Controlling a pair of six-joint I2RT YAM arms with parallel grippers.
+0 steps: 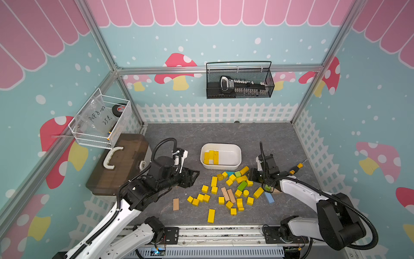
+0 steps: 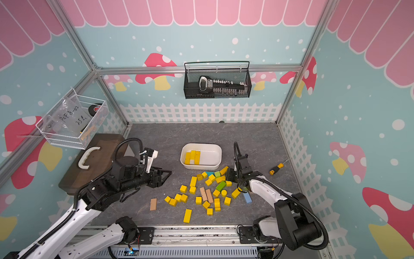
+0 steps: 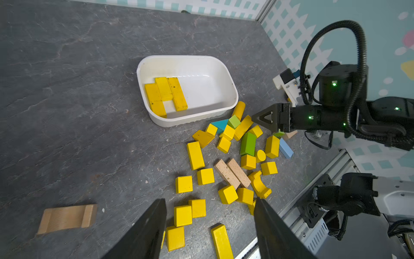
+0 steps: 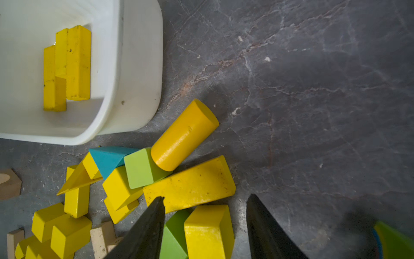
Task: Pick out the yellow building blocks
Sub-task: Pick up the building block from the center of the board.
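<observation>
Many yellow building blocks [image 1: 224, 192] lie scattered on the dark table in front of a white tub [image 1: 220, 145]. Several more yellow blocks [image 1: 211, 157] lie side by side in the tub's left half. My left gripper [image 1: 194, 176] hovers left of the pile, open and empty; the left wrist view shows its fingers [image 3: 211, 199] spread above yellow cubes [image 3: 182, 215]. My right gripper [image 1: 251, 176] is at the pile's right end, open. In the right wrist view its jaws [image 4: 206, 196] straddle a green block and a yellow one [image 4: 208, 231], with a gap only on the right.
Tan blocks [image 1: 228, 194], a lone tan block [image 1: 176, 204], green [image 1: 242, 185], teal [image 1: 229, 173] and blue [image 1: 269, 197] blocks mix with the pile. A screwdriver [image 1: 295, 168] lies at the right, a brown case [image 1: 118, 163] at the left. The rail [image 1: 224, 233] runs along the front.
</observation>
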